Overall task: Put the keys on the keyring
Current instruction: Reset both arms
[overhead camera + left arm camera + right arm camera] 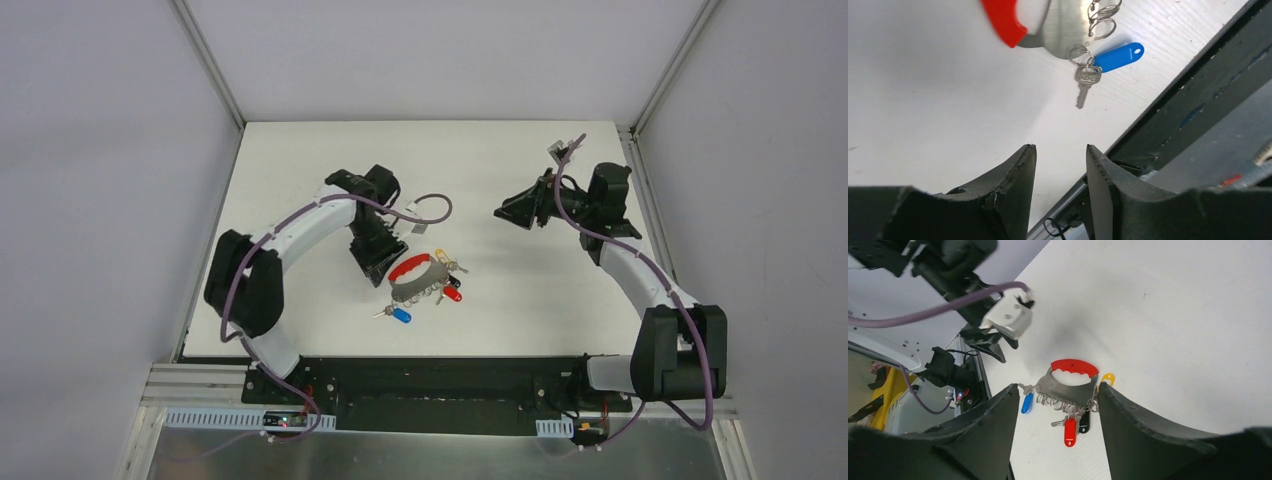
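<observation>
White tabletop — plain pale grey walls on three sides

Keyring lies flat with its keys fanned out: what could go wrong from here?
1. The left jaws hang open just beside the red half of the keyring; a sideways swing lower down could drag it.
2. The blue-tagged key sticks out toward the near edge of the table; a nudge might twist it off its clip.

The red-and-grey keyring lies flat, keys with blue, red, yellow and black tags ringed to its grey half.
</observation>
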Tool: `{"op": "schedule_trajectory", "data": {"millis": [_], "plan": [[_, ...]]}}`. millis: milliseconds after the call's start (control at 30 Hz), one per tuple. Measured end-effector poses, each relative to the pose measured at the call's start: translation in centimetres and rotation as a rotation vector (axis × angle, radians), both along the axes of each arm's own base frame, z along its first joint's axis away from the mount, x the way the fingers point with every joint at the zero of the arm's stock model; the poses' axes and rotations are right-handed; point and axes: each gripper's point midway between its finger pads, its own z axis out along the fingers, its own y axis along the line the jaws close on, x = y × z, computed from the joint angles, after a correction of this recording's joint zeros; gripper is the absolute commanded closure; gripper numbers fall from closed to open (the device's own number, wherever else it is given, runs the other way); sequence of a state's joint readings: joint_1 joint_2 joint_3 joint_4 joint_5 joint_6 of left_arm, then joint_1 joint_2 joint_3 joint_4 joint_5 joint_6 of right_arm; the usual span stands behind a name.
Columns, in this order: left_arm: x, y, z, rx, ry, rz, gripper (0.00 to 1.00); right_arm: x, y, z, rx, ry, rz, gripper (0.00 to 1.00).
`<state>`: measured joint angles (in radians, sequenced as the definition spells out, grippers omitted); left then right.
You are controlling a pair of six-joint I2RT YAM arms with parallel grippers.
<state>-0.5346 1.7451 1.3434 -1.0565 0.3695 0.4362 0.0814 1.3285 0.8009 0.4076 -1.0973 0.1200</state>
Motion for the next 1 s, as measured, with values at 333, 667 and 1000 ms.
{"op": "schedule_trajectory", "data": {"millis": [333,667,1000], "plan": [[5.6,3.4,8.2,-0.111,-0.44,0.183,0.01,1.4,-2.6,0.9,-0.198,-0.082,-0.117,0.0],[7.5,9.7,13.5,-0.138,-0.837,0.487,0.01,0.8,-5.9,1.1,-0.332,-0.081,-0.334,0.0],[6.6,12.0,17.6,-0.324,-1.116,0.697,0.01,-1.3,-6.6,2.8,-0.295,-0.106,-0.421,0.0]]}}
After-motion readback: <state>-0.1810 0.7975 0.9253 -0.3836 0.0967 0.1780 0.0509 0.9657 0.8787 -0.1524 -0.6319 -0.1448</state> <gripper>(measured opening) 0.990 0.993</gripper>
